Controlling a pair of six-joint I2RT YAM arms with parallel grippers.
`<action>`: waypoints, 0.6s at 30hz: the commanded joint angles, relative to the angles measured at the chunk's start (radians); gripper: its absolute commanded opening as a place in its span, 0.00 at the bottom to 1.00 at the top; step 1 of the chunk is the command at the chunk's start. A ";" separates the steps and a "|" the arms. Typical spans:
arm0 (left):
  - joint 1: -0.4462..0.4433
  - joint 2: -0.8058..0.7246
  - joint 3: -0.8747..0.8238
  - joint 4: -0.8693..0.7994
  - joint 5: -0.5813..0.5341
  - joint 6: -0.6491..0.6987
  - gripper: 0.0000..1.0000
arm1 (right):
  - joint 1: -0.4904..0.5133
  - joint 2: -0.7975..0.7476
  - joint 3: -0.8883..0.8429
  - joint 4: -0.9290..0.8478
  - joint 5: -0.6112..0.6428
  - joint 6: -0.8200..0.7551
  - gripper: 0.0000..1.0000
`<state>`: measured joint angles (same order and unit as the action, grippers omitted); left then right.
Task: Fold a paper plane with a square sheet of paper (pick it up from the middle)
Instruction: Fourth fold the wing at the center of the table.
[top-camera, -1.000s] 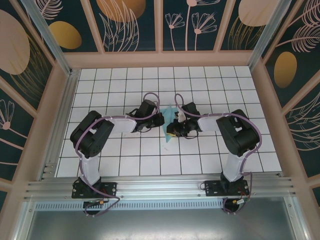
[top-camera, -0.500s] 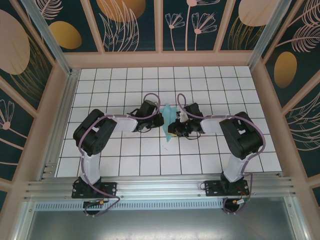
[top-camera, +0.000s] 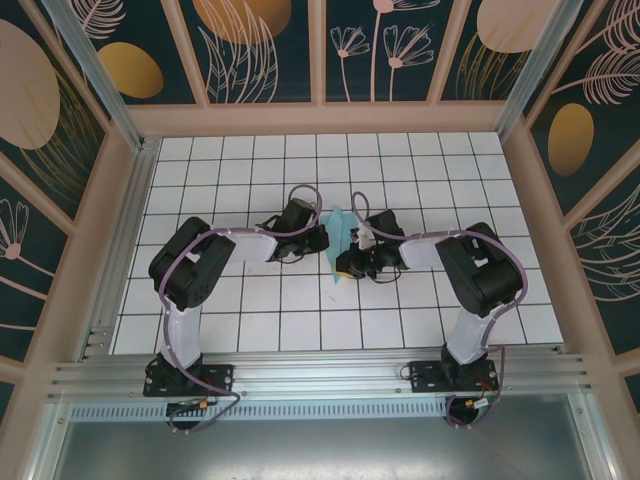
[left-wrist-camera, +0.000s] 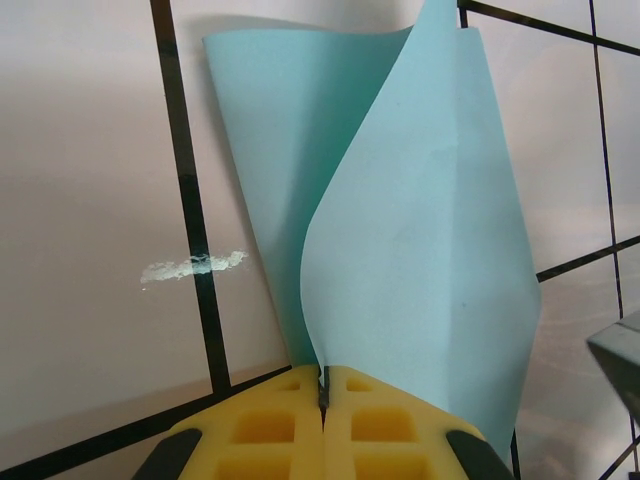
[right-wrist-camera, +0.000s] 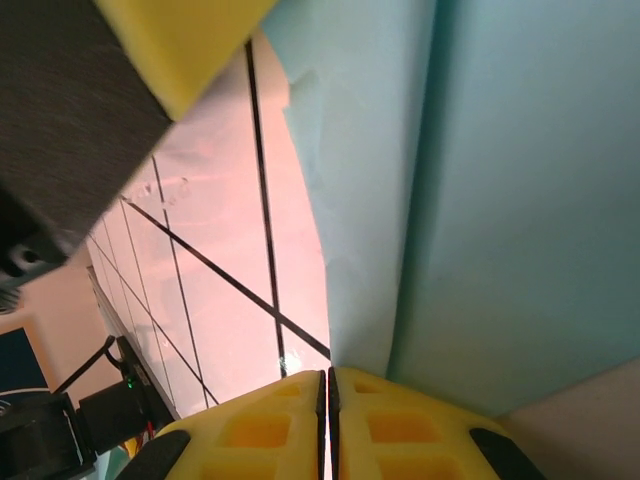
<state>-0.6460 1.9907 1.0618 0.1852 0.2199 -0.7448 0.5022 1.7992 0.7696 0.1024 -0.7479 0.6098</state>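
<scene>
At mid-table, between two arms reaching in from either side, a light teal paper plane (top-camera: 337, 240) sits partly folded over the white gridded table (top-camera: 250, 320). It shows from above as a narrow strip pointing toward the near edge. The left gripper (left-wrist-camera: 323, 388) has its yellow fingers (left-wrist-camera: 270, 428) pressed flat together on the paper's narrow end, and the sheet runs straight into the seam between them. From that pinch two tapered flaps widen away across the tiles, the nearer one curling over the other. The right gripper (right-wrist-camera: 328, 385) meets the paper from the opposite side, its yellow pads (right-wrist-camera: 250, 430) slightly parted. The paper's lower edge ends right at their gap, but whether it is caught between them cannot be told. A crease runs the length of the paper in the right wrist view. A white scuff (left-wrist-camera: 190, 267) crosses a black grid line just left of the paper.
</scene>
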 joint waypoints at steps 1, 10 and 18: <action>0.008 0.040 0.007 -0.056 -0.040 -0.008 0.00 | 0.009 0.029 0.009 -0.038 -0.024 -0.035 0.13; 0.007 0.044 0.021 -0.072 -0.051 -0.005 0.00 | 0.023 0.016 0.008 -0.075 -0.059 -0.085 0.14; 0.008 0.050 0.023 -0.081 -0.052 -0.012 0.00 | 0.039 0.014 0.033 -0.135 -0.015 -0.109 0.14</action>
<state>-0.6460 1.9945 1.0756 0.1646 0.2192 -0.7452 0.5327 1.8076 0.7887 0.0360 -0.7765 0.5426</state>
